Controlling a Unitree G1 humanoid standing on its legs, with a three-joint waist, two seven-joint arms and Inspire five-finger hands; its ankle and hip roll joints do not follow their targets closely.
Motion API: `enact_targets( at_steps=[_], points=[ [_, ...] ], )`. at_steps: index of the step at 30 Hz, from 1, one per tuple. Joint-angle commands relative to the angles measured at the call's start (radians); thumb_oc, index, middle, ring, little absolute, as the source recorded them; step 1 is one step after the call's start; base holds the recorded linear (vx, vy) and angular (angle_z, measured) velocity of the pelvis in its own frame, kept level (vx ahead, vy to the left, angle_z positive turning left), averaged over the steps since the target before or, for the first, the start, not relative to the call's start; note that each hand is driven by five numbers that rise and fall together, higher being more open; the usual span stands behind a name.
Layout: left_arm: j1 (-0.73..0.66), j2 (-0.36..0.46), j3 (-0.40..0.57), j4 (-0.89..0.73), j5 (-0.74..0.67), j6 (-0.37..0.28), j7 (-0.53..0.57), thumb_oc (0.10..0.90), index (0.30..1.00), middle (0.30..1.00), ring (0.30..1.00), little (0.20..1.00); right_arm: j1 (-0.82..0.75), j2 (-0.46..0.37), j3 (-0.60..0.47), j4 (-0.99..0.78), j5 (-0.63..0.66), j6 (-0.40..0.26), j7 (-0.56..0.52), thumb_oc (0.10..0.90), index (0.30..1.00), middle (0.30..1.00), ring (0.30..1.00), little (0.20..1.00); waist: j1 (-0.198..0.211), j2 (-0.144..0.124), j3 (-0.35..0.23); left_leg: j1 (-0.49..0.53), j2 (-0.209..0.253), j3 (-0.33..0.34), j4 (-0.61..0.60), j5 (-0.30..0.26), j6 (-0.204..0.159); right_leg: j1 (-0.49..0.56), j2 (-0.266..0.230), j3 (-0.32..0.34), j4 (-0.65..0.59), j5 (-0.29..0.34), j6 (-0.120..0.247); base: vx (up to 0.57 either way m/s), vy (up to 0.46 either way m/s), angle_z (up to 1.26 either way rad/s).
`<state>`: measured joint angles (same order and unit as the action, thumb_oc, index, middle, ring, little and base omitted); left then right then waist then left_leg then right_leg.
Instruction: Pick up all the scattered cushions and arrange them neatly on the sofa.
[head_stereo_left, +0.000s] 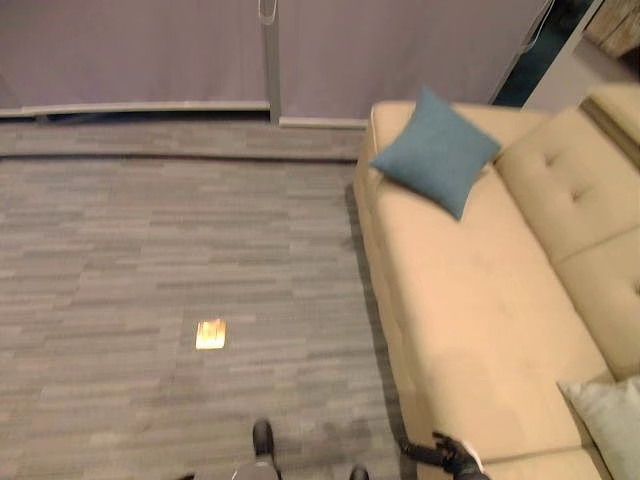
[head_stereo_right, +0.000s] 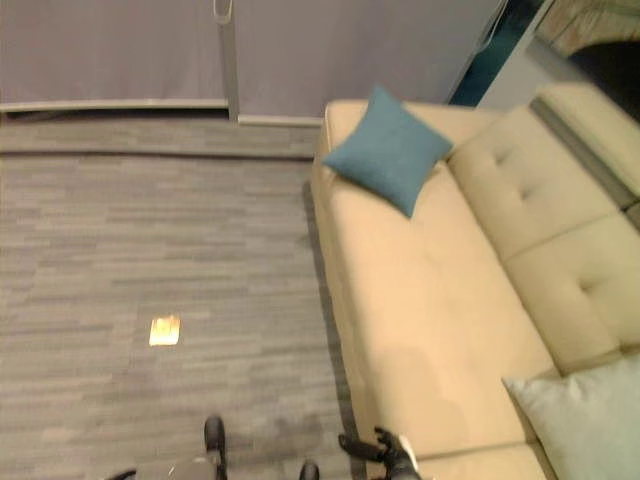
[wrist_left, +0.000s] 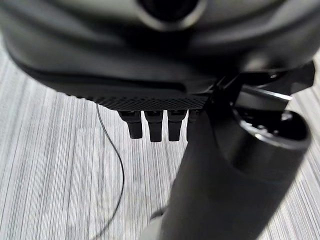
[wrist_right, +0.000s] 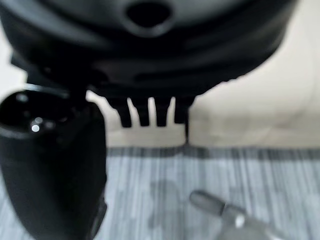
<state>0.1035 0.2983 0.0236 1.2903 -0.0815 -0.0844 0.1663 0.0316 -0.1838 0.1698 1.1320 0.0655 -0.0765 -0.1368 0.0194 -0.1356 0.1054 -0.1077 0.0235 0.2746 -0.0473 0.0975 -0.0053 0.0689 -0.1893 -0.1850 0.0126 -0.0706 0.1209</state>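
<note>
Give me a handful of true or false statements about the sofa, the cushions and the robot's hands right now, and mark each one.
1. A blue cushion lies on the sofa at its far end. True.
2. A pale grey cushion lies on the floor. False: it sits on the sofa's near end, against the backrest.
3. The right hand holds a cushion. False: its fingers are straight and hold nothing, with the sofa's front edge and floor beyond them.
4. The left hand hangs open over the grey floor. True.
5. A small yellowish patch lies on the floor left of the sofa. True.
6. The two cushions touch each other. False: they lie at opposite ends of the seat.
</note>
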Motion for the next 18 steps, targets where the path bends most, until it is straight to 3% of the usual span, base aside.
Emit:
enact_targets(
  at_steps=[1,2,4,5,9,12,15,17,18],
  points=[
    [-0.038,0.039,0.01,-0.026,-0.047,-0.022,0.019,0.8,0.9,0.9,0.9,0.9,-0.06,-0.035,-0.002,-0.031,-0.015,-0.02,-0.024,0.8,0.9,0.9,0.9,0.9,0.015,-0.002,-0.004,-0.014,-0.008,-0.026,0.058,-0.083,-0.006,-0.041,0.068,0.001,0.214,0.081,0.07,0.2,0.194,-0.26],
    [-0.055,0.047,-0.004,-0.046,-0.048,-0.026,0.021,0.8,0.9,0.9,0.9,0.9,-0.073,-0.032,0.002,-0.053,-0.015,-0.022,-0.027,0.8,0.9,0.9,0.9,0.9,-0.003,0.016,0.016,0.039,-0.009,-0.028,0.036,-0.096,0.008,-0.103,0.058,0.009,0.357,0.129,0.081,0.22,0.206,-0.13],
    [-0.063,0.048,-0.012,-0.057,-0.048,-0.029,0.022,0.8,0.9,0.9,0.9,0.9,-0.076,-0.032,0.007,-0.062,-0.016,-0.023,-0.026,0.8,0.9,0.9,0.9,0.9,-0.008,0.031,0.02,0.056,-0.004,-0.029,0.026,-0.1,0.011,-0.141,0.064,0.01,0.414,0.137,0.078,0.24,0.193,0.08],
    [-0.08,0.051,-0.037,-0.081,-0.041,-0.035,0.017,0.8,0.9,0.9,0.9,0.9,-0.078,-0.038,0.015,-0.076,-0.022,-0.022,-0.025,0.8,0.9,0.9,0.9,0.9,-0.029,0.056,0.03,0.105,-0.002,-0.042,-0.005,-0.104,0.012,-0.219,0.089,0.01,0.459,0.136,0.063,0.32,0.147,0.07],
    [-0.104,0.053,-0.075,-0.102,-0.021,-0.04,0.009,0.8,0.9,0.9,0.9,0.9,-0.084,-0.047,0.023,-0.072,-0.025,-0.019,-0.024,0.8,0.9,0.9,0.9,0.9,-0.058,0.064,0.04,0.151,-0.024,-0.071,-0.035,-0.115,0.004,-0.258,0.114,-0.004,0.327,0.1,0.044,0.26,0.066,0.01],
    [-0.132,0.044,-0.093,-0.084,0.001,-0.035,-0.001,0.8,0.9,0.9,0.9,0.9,-0.093,-0.054,0.014,-0.048,-0.033,-0.007,-0.022,0.8,0.9,0.9,0.9,0.9,-0.089,0.054,0.044,0.195,-0.057,-0.109,-0.04,-0.153,-0.01,-0.295,0.109,-0.038,0.073,0.156,0.063,0.36,0.006,0.27],
    [-0.128,0.033,-0.098,-0.064,0.029,-0.033,-0.006,0.8,0.9,0.9,0.9,0.9,-0.081,-0.056,0.014,-0.045,-0.047,-0.005,-0.023,0.8,0.9,0.9,0.9,0.9,-0.101,0.052,0.031,0.24,-0.074,-0.123,-0.04,-0.192,-0.01,-0.278,0.106,-0.064,0.035,0.176,0.064,0.41,-0.021,0.59],
    [-0.113,0.019,-0.103,-0.049,0.051,-0.03,-0.009,0.8,0.9,0.9,0.9,0.9,-0.056,-0.057,0.007,-0.044,-0.042,-0.008,-0.02,0.8,0.9,0.9,0.9,0.9,-0.115,0.057,0.012,0.284,-0.074,-0.136,-0.039,-0.225,-0.016,-0.249,0.121,-0.037,0.039,0.167,0.046,0.42,-0.059,0.33],
    [-0.095,0.009,-0.102,-0.037,0.052,-0.029,-0.01,0.8,0.9,0.9,0.9,0.9,-0.041,-0.064,-0.004,-0.04,-0.036,-0.008,-0.019,0.8,0.9,0.9,0.9,0.9,-0.123,0.059,0.004,0.266,-0.064,-0.136,0.075,-0.225,-0.046,-0.215,0.123,-0.043,0.03,0.157,0.033,0.33,-0.065,0.45]
  ],
)
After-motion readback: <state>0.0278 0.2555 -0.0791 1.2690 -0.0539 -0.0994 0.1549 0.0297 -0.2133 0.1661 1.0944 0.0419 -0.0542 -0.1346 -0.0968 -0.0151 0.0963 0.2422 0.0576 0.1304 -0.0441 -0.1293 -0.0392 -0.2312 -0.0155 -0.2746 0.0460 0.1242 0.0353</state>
